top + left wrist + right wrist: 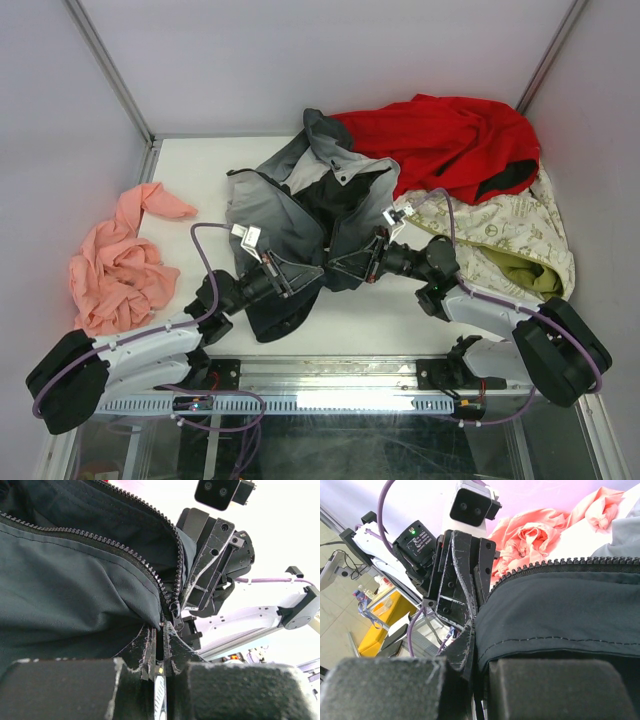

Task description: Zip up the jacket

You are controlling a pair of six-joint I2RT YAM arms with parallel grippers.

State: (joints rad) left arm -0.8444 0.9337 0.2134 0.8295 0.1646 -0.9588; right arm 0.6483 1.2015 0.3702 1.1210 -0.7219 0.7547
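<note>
Fingertips [141, 652] of the left gripper [159, 646] are clamped on the hem of the jacket [290, 215], right under the zipper slider [174, 611]. The right gripper [474, 652] is pinched on the dark fabric, nose to nose with the left. The jacket is spread just ahead of both arms, its open tooth rows [100, 542] running from the slider toward the far collar [322, 135]. The pull looks set to go along that line, and either arm is close enough.
</note>
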